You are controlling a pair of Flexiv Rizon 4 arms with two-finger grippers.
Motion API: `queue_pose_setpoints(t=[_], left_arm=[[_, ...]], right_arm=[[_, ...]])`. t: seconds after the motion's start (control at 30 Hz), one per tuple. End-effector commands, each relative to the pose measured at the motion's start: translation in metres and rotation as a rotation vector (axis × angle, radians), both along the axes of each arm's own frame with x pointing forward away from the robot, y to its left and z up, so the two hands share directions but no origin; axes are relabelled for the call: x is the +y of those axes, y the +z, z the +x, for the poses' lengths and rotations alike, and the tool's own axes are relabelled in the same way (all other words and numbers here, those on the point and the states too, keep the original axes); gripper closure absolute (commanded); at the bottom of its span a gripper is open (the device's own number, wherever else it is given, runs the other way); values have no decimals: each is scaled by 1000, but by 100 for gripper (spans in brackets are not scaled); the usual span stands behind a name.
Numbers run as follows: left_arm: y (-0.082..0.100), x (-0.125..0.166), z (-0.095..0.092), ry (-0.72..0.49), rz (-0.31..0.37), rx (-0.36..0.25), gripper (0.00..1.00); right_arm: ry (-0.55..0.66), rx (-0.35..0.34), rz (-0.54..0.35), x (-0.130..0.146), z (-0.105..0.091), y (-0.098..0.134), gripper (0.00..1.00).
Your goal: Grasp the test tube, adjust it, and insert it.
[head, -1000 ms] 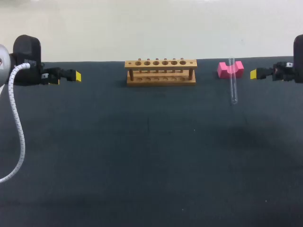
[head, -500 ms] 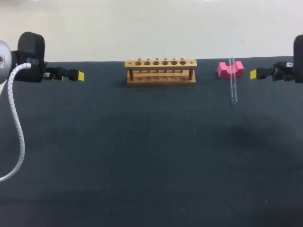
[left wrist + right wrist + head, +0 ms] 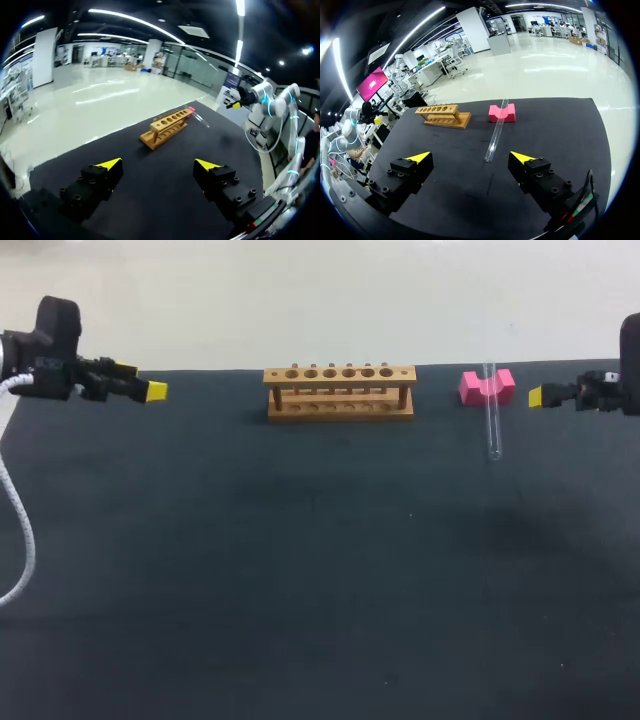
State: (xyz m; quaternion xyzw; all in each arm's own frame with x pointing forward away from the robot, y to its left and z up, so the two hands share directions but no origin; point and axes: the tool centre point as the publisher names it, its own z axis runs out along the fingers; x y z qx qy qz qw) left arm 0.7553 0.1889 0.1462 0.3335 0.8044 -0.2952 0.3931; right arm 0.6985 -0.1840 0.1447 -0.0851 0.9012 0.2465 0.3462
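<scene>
Test tube (image 3: 496,134) rests on pink block (image 3: 501,113), just ahead of open right gripper (image 3: 470,157); left gripper (image 3: 157,163) open, well apart.

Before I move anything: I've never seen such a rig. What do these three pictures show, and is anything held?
Two robot arms work at a black table. The head view looks down from above and behind: the left gripper is at its left, the right gripper at its right. The two round pictures come from a camera on each wrist, looking out along that arm's gripper. On the table stand a wooden rack and a pink block; the glass tube lies with one end in the block's notch. Both grippers are open and hold nothing.
</scene>
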Motion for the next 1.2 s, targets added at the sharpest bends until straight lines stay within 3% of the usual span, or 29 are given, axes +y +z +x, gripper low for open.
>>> queue_pose_setpoints(t=[0.03,0.37,0.8,1.2], left_arm=[[-15,-7,16,-245,-175,-31,0],[-35,-27,29,-351,-220,-102,0],[-53,-54,42,-486,-218,-114,0],[-59,-67,57,-395,-196,-132,0]], right_arm=[[-5,0,-7,1,-1,1,0],[-5,0,-7,1,-1,1,0],[-5,0,-7,1,-1,1,0],[-5,0,-7,1,-1,1,0]])
